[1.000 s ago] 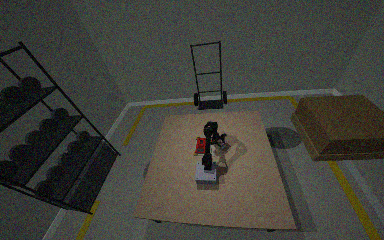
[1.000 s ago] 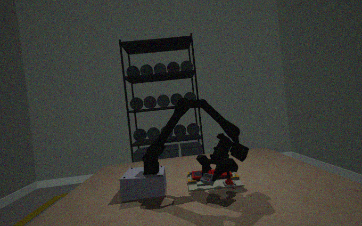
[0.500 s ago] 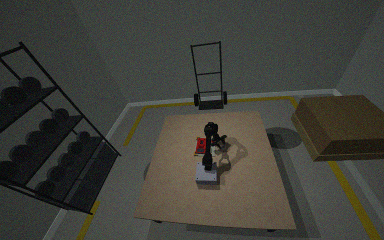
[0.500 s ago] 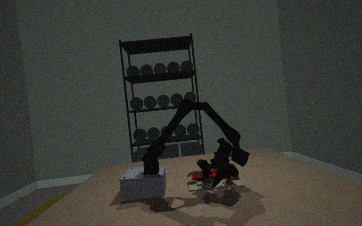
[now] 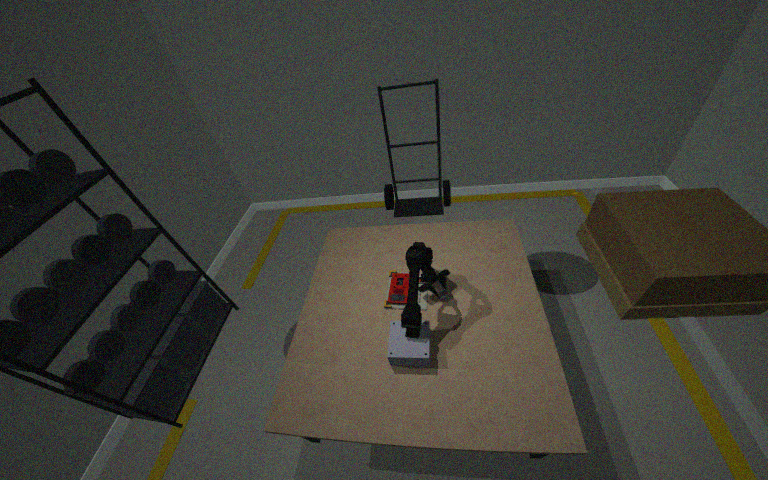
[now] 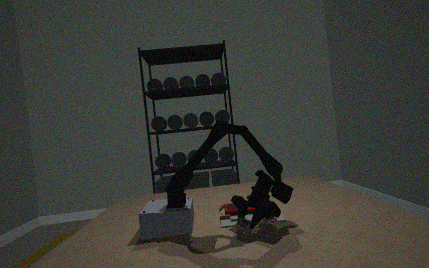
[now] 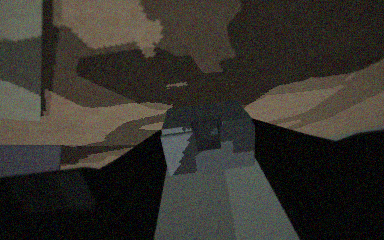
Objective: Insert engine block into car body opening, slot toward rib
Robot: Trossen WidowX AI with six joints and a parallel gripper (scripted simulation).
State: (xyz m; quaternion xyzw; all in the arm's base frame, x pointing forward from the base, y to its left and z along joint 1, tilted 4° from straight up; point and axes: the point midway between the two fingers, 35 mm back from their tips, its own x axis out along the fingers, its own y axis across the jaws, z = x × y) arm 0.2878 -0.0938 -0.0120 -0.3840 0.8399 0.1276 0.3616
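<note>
The red and white car body [image 5: 399, 285] [image 6: 225, 223] lies on the wooden table [image 5: 351, 396] [image 6: 104, 249], partly hidden by the arm. My gripper [image 5: 438, 282] [image 6: 245, 222] [image 7: 205, 130] is low over the table on the near side of the car body in the exterior view, and right of it in the top view. It is shut on the grey engine block [image 6: 242, 226] [image 7: 207, 200]. The block is tilted with the hand, close above the table; whether it touches the table cannot be told. A dark notch shows at its far end in the wrist view. The opening is hidden.
The arm's pale base box [image 5: 408, 346] [image 6: 166, 224] [image 7: 30, 159] stands beside the car body. A pale surface [image 7: 20, 100] rises close at the left of the wrist view. A shelf rack, a hand truck [image 5: 416, 133] and a brown box [image 5: 679, 249] are off the table.
</note>
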